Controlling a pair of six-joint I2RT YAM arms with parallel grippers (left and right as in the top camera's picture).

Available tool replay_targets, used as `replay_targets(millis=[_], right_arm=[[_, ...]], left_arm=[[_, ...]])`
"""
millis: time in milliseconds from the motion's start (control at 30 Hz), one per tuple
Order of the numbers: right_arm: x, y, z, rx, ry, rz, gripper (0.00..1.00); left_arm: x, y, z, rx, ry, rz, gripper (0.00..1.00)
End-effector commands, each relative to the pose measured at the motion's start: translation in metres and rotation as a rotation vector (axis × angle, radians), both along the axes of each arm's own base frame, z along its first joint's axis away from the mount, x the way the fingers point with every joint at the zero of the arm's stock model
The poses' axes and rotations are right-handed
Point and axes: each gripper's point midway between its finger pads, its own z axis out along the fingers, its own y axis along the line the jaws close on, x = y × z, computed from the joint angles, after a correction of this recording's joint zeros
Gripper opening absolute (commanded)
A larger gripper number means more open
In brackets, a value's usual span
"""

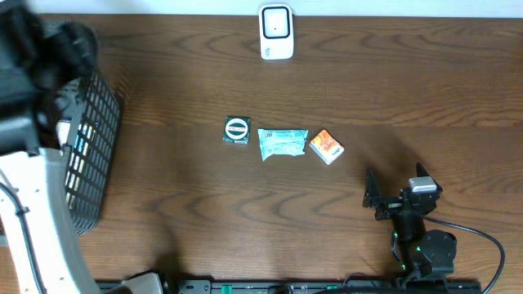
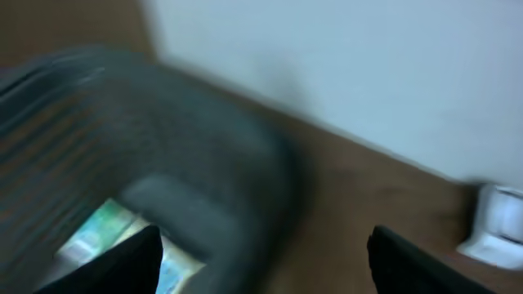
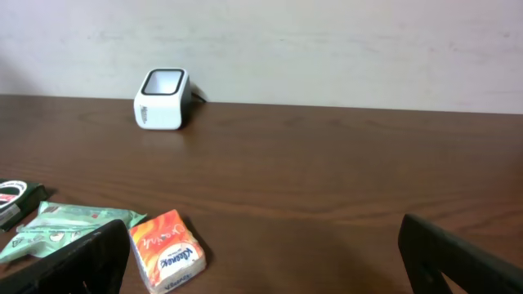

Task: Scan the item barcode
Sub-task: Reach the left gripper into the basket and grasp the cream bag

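Three small packs lie in a row mid-counter, well short of the white scanner (image 1: 276, 33) at the far edge. They are a dark green square pack (image 1: 236, 131) with a white ring, a crinkled pale green pouch (image 1: 283, 143), and a tilted orange tissue pack (image 1: 326, 147) with white print. The right end effector (image 3: 260, 249) rests near the front edge, released and empty. The left end effector (image 2: 261, 253) hangs over the black mesh basket (image 1: 90, 139) at the left edge, fingers spread and holding nothing. A blurred greenish pack (image 2: 106, 237) lies inside the basket.
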Motion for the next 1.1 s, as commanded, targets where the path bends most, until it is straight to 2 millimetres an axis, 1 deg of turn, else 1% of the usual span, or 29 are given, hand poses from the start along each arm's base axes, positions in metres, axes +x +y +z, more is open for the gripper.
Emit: replay_targets(millis=[0, 33, 67, 167, 267, 433, 600, 733, 800, 900, 1067], right_arm=[[0.0, 0.003, -0.001, -0.004, 0.0, 0.012, 0.99], [0.0, 0.002, -0.001, -0.004, 0.0, 0.011, 0.99], [0.0, 0.003, -0.001, -0.004, 0.0, 0.012, 0.99], [0.0, 0.003, -0.001, -0.004, 0.0, 0.012, 0.99], [0.0, 0.003, -0.001, -0.004, 0.0, 0.012, 0.99], [0.0, 0.003, -0.001, -0.004, 0.0, 0.012, 0.99], [0.0, 0.003, -0.001, -0.004, 0.0, 0.012, 0.99], [0.0, 0.002, -0.001, -0.004, 0.0, 0.011, 0.99], [0.0, 0.003, -0.001, -0.004, 0.0, 0.012, 0.99], [0.0, 0.003, -0.001, -0.004, 0.0, 0.012, 0.99], [0.0, 0.003, -0.001, -0.004, 0.0, 0.012, 0.99]], left_arm=[[-0.021, 0.054, -0.038, -0.077, 0.099, 0.2, 0.81], [-0.029, 0.066, -0.051, -0.105, 0.13, 0.248, 0.82], [-0.039, 0.084, -0.072, -0.14, 0.184, 0.306, 0.83], [-0.051, 0.106, -0.105, -0.183, 0.267, 0.37, 0.84], [-0.059, 0.119, -0.135, -0.218, 0.34, 0.398, 0.84], [-0.065, 0.122, -0.173, -0.208, 0.422, 0.27, 0.85], [-0.082, 0.127, -0.207, -0.155, 0.517, 0.176, 0.89], [-0.094, 0.131, -0.237, -0.124, 0.598, 0.102, 0.89], [-0.095, 0.136, -0.248, -0.134, 0.615, 0.101, 0.89], [-0.092, 0.141, -0.264, -0.148, 0.63, 0.102, 0.89], [-0.091, 0.142, -0.296, -0.174, 0.696, 0.058, 0.89]])
